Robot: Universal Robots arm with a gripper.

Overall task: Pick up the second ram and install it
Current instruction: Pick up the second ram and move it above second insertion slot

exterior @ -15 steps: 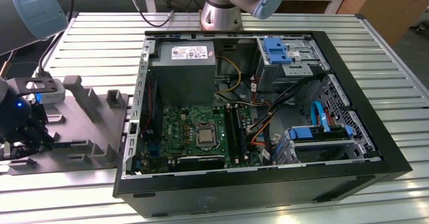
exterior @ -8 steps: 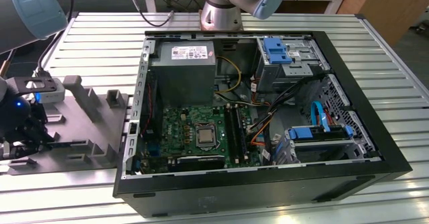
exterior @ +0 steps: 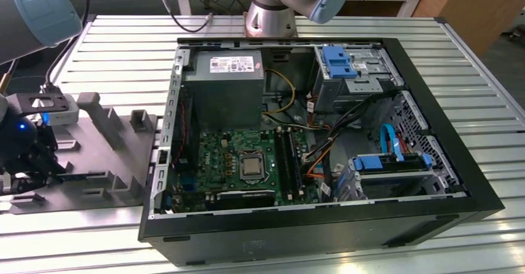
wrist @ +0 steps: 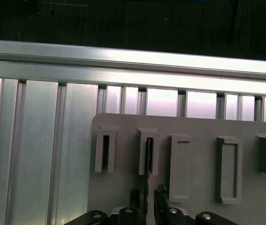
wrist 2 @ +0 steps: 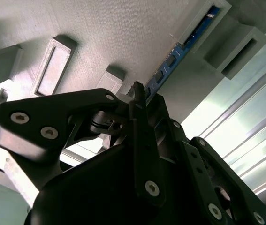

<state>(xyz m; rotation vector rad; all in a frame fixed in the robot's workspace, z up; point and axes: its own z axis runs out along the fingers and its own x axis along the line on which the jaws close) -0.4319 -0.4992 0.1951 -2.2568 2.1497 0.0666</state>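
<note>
Aluminium slats make up the table (exterior: 459, 59), which carries an open black computer case (exterior: 328, 231). On the exterior view's left of the case lies a grey moulded tray (exterior: 107, 163). Over that tray hangs the gripper (exterior: 23, 179), brought down around the second ram (wrist: 148, 152). This thin blue-green strip stands on edge in a tray slot. Whether the gripper is clamped on it, I cannot tell.

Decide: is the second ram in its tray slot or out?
In: the second ram stands on edge, slotted into the grey tray.
</note>
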